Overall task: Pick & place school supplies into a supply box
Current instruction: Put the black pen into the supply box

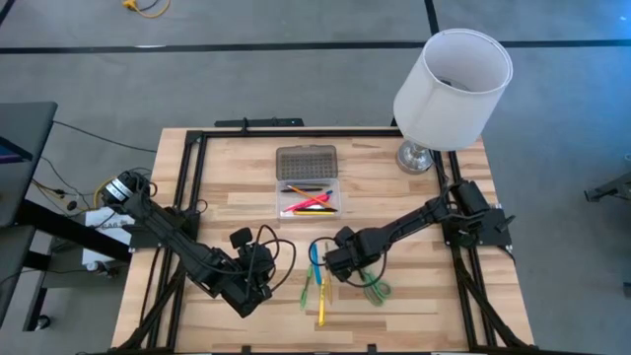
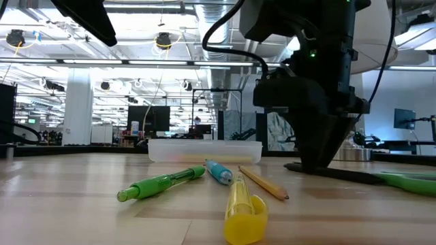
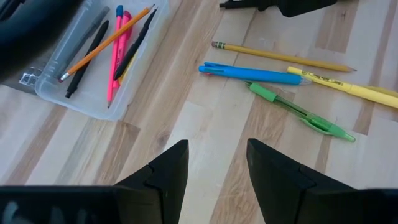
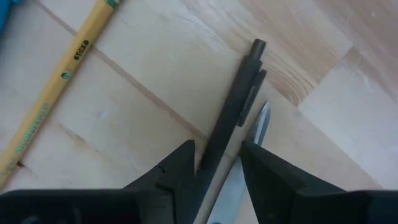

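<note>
The right gripper (image 4: pixel 214 163) is down at the light wooden table (image 1: pixel 414 296), its fingers either side of a dark grey pen (image 4: pixel 233 112) that lies along the scissor blade (image 4: pixel 261 127) of the green-handled scissors (image 1: pixel 375 289); whether it is clamped yet I cannot tell. The left gripper (image 3: pixel 214 165) hangs spread and empty nearby, out of the way. The clear plastic supply box (image 1: pixel 308 197), grey lid folded back, sits mid-table holding an orange pencil (image 3: pixel 106 42), pink pens (image 3: pixel 116 56) and black pens (image 3: pixel 134 45). Loose beside it are a yellow pencil (image 3: pixel 283 56), blue pen (image 3: pixel 252 73), green pen (image 3: pixel 301 112) and yellow highlighter (image 3: pixel 348 88). A white lampshade (image 1: pixel 452 87) stands at a corner; beyond, a lit open workshop
</note>
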`<state>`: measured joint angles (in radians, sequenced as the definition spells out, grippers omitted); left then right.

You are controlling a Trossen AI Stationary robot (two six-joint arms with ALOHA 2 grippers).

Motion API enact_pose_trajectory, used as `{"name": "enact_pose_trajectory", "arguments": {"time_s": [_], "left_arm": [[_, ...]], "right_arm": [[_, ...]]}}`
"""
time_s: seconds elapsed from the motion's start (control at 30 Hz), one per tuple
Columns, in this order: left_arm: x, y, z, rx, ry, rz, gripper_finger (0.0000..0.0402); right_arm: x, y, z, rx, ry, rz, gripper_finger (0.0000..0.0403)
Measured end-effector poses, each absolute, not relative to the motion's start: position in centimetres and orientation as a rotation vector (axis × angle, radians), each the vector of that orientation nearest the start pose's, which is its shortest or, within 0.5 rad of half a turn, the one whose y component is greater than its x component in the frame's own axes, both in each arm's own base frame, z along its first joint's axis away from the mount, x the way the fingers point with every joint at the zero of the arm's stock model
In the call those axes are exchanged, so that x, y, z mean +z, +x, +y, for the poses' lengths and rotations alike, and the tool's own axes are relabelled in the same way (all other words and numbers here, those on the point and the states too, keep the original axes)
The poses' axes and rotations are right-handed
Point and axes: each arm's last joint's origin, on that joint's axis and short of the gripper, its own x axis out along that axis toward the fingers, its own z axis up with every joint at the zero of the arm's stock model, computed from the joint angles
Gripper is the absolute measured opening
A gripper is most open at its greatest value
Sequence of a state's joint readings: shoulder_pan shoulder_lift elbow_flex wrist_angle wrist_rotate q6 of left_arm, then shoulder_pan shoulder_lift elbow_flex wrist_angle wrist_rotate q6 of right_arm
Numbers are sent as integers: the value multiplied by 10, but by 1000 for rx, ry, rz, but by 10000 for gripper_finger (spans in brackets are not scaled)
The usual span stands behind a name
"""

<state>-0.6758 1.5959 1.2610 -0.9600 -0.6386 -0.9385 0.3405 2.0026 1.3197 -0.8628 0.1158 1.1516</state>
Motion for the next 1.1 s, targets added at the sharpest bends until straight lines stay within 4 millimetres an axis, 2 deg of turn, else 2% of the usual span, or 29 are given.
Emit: {"name": "enact_pose_trajectory", "arguments": {"time_s": [0.47,0.77,1.1], "left_arm": [[256,247,-173,430,-44,914,159],[256,246,-173,438,-35,908,159],[256,246,-173,438,-35,909,159]], "right_arm": [[139,341,125,-667,597,1366,127],[140,347,127,-615,627,1317,127],[140,335,123,-702,565,1409,148]]}}
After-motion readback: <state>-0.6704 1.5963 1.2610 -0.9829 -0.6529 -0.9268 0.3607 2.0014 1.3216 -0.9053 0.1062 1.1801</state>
